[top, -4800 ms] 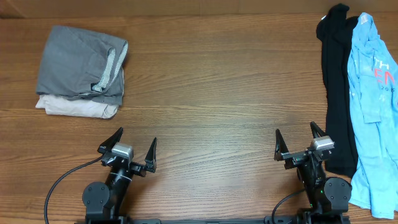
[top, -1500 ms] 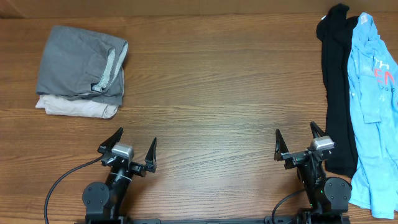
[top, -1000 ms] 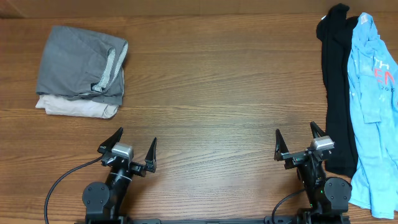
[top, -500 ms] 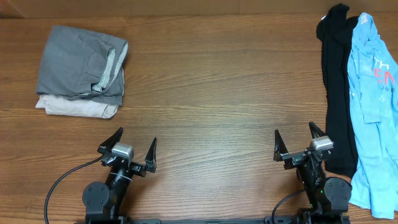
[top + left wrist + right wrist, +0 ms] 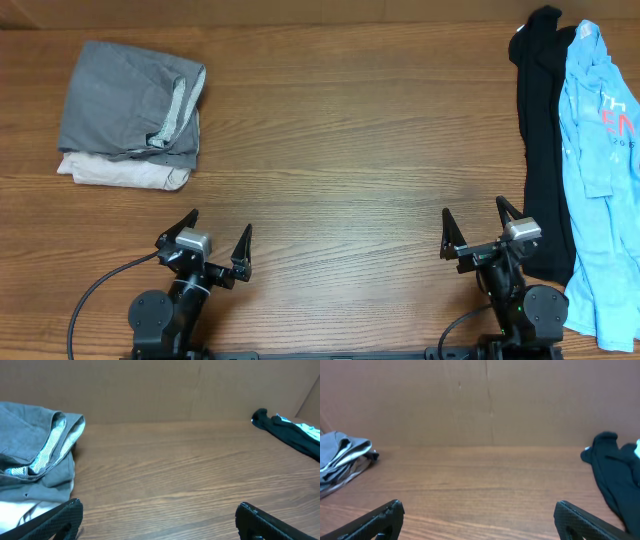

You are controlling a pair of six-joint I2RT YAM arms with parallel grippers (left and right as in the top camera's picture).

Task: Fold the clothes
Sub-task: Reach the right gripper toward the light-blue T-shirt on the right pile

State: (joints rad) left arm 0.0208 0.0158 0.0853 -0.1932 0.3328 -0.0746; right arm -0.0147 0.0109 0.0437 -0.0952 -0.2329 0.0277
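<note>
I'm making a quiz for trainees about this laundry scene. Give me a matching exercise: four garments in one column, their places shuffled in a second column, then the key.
Garments:
1. light blue T-shirt
2. black garment
3. grey garment
4. beige garment

Places:
A. left side, under another folded garment
B. farthest right in the overhead view
C. left side, on top of the folded stack
D. stretched out long, just left of the T-shirt

Pairs: 1-B, 2-D, 3-C, 4-A

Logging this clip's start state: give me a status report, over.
Left tool open, empty. Right tool open, empty. Blue T-shirt lies unfolded, untouched. Black garment lies against it, between shirt and table centre.
</note>
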